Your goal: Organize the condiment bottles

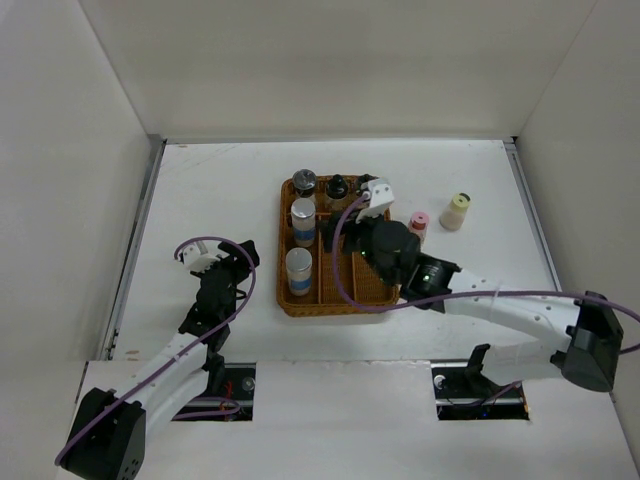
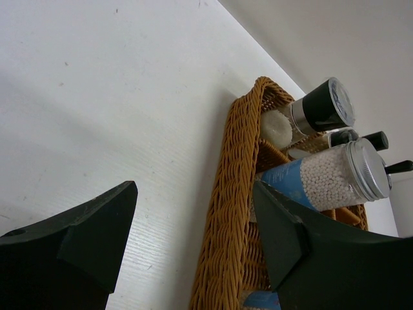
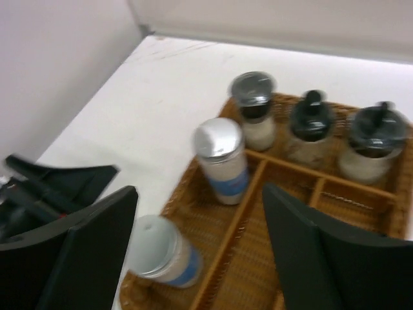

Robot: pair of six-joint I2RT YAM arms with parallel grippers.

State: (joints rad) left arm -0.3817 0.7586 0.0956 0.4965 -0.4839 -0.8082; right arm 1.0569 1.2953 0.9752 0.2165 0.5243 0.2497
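The brown wicker tray (image 1: pixel 345 297) holds five bottles. Along its back row stand a silver-topped shaker (image 1: pixel 303 182) and two black-topped shakers (image 1: pixel 338 187) (image 3: pixel 376 132). Two white blue-labelled bottles (image 1: pixel 303 220) (image 1: pixel 298 270) stand in its left compartment. The pink-capped bottle (image 1: pixel 418 222) and the cream-capped bottle (image 1: pixel 456 211) stand on the table to the right of the tray. My right gripper (image 1: pixel 362 232) hovers open and empty over the tray (image 3: pixel 200 190). My left gripper (image 1: pixel 215 265) is open and empty, low beside the tray's left wall (image 2: pixel 193 194).
White walls enclose the table (image 1: pixel 220 200) on three sides. In the left wrist view the tray's wicker wall (image 2: pixel 235 194) rises just ahead of the fingers, with a blue-labelled bottle (image 2: pixel 329 177) lying across the view behind it.
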